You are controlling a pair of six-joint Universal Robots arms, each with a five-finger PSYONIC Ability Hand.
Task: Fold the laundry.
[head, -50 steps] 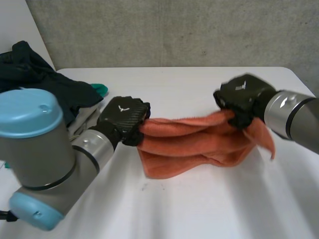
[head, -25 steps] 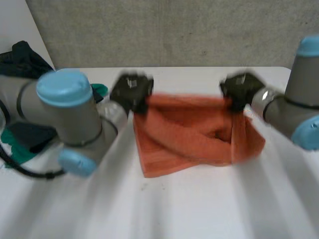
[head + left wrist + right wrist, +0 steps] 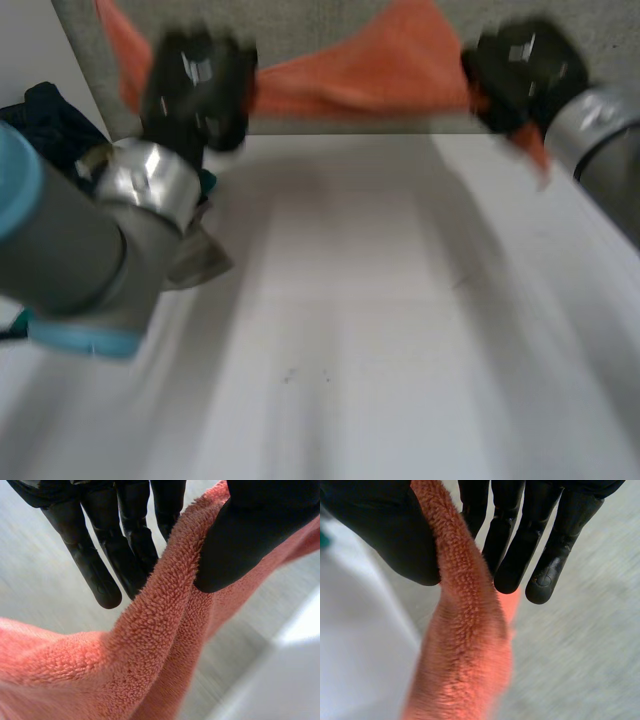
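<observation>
An orange towel (image 3: 370,75) hangs stretched in the air between my two hands, high above the white table (image 3: 350,330) and in front of the grey wall. My left hand (image 3: 195,90) pinches one upper end of the towel (image 3: 150,645) between its thumb (image 3: 250,535) and its fingers (image 3: 107,555). At the other upper end my right hand (image 3: 520,75) does the same, the towel's edge (image 3: 465,650) caught between thumb (image 3: 385,530) and fingers (image 3: 530,540). A loose corner (image 3: 115,40) sticks out past the left hand.
A heap of dark clothes (image 3: 50,120) with a bit of green cloth lies at the table's far left, behind my left arm (image 3: 80,240). My right arm (image 3: 605,150) reaches in along the table's right side.
Both hands have lifted the towel off the table and carried it up and away from me, pulling it out between them. The left arm has swung upward.
</observation>
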